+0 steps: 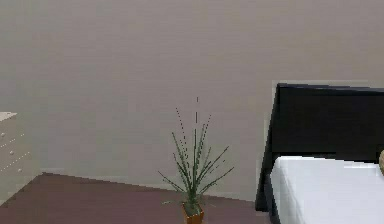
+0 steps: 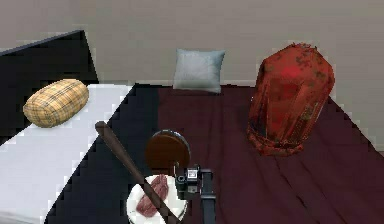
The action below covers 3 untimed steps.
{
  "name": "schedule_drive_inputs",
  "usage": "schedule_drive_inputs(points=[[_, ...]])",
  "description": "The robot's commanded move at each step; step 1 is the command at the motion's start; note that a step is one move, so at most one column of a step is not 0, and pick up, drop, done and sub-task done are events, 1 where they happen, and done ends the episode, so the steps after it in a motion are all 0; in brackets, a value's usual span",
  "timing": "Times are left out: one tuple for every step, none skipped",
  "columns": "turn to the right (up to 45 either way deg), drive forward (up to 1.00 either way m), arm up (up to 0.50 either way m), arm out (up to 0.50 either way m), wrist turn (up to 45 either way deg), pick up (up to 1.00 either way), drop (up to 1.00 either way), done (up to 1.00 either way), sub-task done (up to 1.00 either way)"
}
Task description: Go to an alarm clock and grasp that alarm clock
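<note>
Dark red bedspread (image 2: 225,130), baseball bat (image 2: 120,150), gripper (image 2: 180,184) near round white thing (image 2: 148,200), cannot tell if holding anything

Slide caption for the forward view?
Potted plant between a pale dresser and a bed with a dark headboard.

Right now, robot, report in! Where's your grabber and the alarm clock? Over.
End effector low at the bed, can't tell if holding anything. No sure alarm clock: white round thing and dark round thing by it. Baseball bat close alongside.
</note>
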Motion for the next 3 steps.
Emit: schedule_drive_inputs(points=[[0.0,0.0,0.0,0.0,0.0,1.0,0.0,0.0,0.0],[0.0,0.0,0.1,0.0,0.0,0.0,0.0,0.0,0.0],[0.0,0.0,0.0,0.0,0.0,0.0,0.0,1.0,0.0]])
